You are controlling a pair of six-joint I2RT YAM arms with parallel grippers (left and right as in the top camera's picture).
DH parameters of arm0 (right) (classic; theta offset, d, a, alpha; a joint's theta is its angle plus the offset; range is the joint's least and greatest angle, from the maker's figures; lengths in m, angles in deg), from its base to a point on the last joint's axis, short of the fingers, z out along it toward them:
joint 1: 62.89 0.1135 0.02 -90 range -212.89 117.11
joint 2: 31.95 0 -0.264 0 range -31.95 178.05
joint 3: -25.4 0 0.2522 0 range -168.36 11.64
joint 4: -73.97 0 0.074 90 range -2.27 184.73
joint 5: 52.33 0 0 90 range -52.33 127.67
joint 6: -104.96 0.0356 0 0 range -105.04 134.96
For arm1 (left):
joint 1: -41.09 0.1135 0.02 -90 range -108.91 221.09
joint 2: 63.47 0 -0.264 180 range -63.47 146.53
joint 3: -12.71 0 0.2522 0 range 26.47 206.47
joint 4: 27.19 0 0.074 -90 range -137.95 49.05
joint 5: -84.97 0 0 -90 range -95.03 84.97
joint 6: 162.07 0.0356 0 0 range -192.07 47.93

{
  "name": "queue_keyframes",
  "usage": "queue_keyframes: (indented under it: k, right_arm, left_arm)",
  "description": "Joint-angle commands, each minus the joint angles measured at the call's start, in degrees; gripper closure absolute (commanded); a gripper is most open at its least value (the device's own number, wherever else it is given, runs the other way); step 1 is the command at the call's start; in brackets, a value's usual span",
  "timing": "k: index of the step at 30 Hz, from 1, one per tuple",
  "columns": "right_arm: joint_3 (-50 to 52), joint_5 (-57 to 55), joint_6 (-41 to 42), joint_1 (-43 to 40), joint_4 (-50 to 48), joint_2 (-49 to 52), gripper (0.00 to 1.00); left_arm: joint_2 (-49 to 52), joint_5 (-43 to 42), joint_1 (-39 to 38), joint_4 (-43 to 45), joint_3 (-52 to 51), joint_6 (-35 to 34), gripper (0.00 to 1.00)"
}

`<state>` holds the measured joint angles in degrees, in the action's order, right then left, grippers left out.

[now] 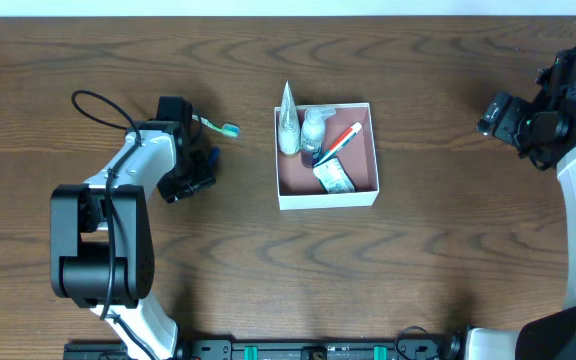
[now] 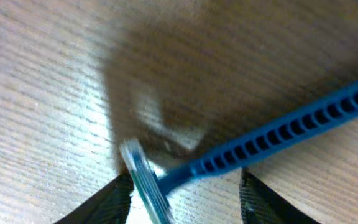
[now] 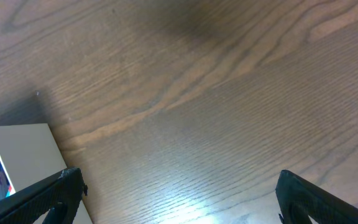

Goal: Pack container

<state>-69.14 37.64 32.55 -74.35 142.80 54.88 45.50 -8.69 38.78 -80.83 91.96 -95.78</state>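
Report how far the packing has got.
Done: the container holds a small bottle, a red-and-white stick and a sachet. In hand: the left gripper straddles the blue razor on the table, not yet clamped. Left: the razor and the green toothbrush, both outside; the right gripper hangs open.

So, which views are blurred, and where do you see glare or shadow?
Left wrist: soft focus throughout, the blue razor blurred, a broad shadow on the wood above it. Right wrist: grain sharp, a pale glare low in the middle. Overhead: sharp, evenly lit, the container clear.
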Motion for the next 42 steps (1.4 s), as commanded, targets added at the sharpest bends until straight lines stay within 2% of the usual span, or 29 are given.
queue_keyframes:
  k: [1, 9, 16, 19, 25, 28, 42]
  right_arm:
    - [0.0, -0.6, 0.2, -0.2, 0.0, 0.2, 0.01]
    - [0.1, -0.6, 0.2, -0.2, 0.0, 0.2, 0.01]
    - [0.0, -0.6, 0.2, -0.2, 0.0, 0.2, 0.01]
    - [0.1, -0.6, 0.2, -0.2, 0.0, 0.2, 0.01]
    - [0.1, -0.6, 0.2, -0.2, 0.0, 0.2, 0.01]
    - [0.1, -0.6, 0.2, -0.2, 0.0, 0.2, 0.01]
    - [0.1, -0.6, 0.2, -0.2, 0.0, 0.2, 0.01]
  left_arm:
    - [4.7, -0.2, 0.1, 0.1, -3.5, 1.2, 0.46]
    - [4.7, -0.2, 0.1, 8.2, -3.5, 1.9, 0.5]
    - [4.7, 0.0, 0.1, 9.6, -3.5, 4.0, 0.5]
    - [4.7, -3.2, 0.1, 8.9, -3.5, 3.9, 0.5]
    - [3.4, -15.5, 0.1, 9.2, -2.6, 3.3, 0.5]
    - [2.1, -16.5, -0.2, 9.1, -1.7, 3.4, 0.5]
    - [-13.0, -15.1, -3.6, 8.7, -1.7, 15.3, 0.5]
